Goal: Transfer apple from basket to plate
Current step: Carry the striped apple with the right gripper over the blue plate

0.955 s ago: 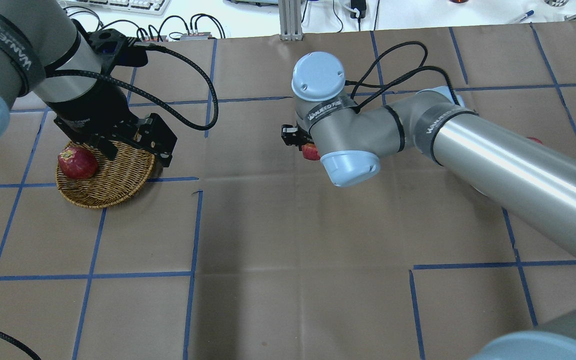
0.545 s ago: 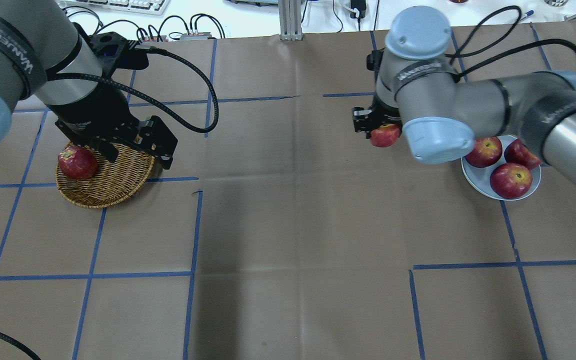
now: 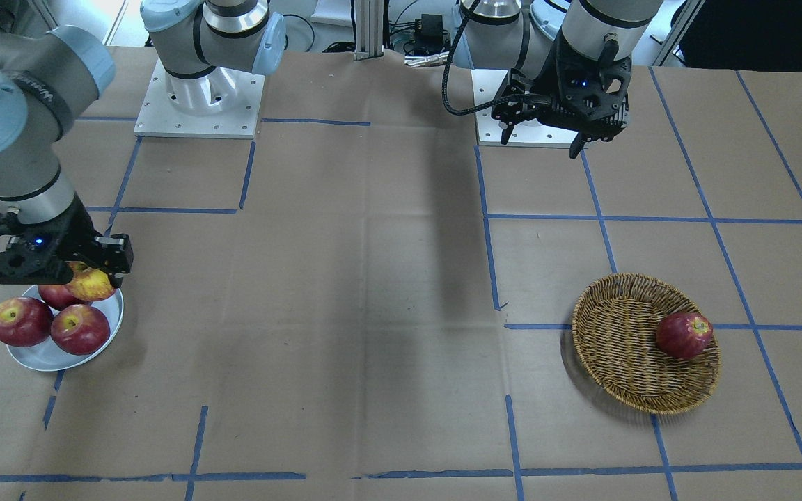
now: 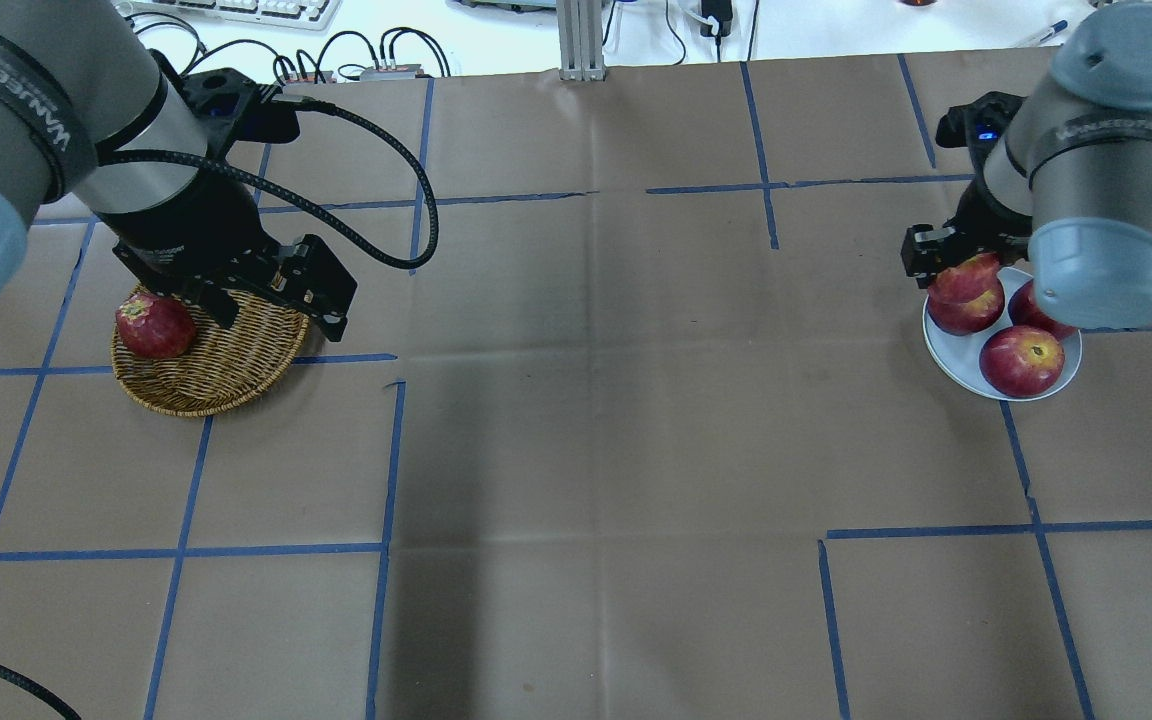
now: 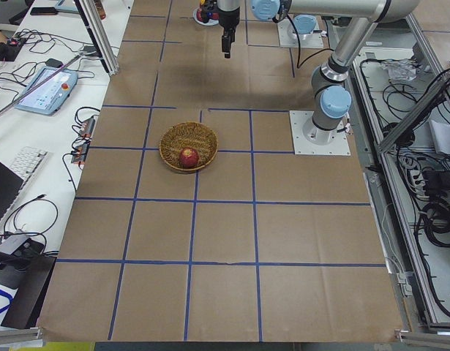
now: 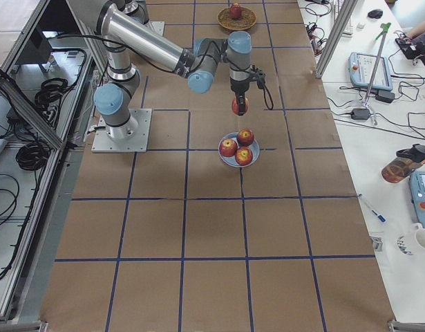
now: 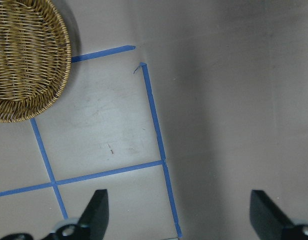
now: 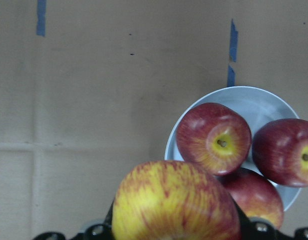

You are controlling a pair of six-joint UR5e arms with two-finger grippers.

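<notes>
Tool on right arm (image 3: 86, 277), clamped on yellow-streaked red apple (image 8: 176, 202), hangs over crowded round pale grey-blue plate (image 8: 254, 102); low, gentle release advised.

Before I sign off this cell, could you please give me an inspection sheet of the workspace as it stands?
Surface: table covered in brown paper with a blue tape grid.
Job's things: apple held just above the plate, at its edge; the plate carries three dark red apples; the basket holds one dark red apple.
Clutter: nothing seen.
Tools: right tool shut on the apple; left tool open, empty, raised away from the basket.
Cables: black cable loops freely off the left wrist.
Surroundings: keyboard and teach pendant on the side bench.
</notes>
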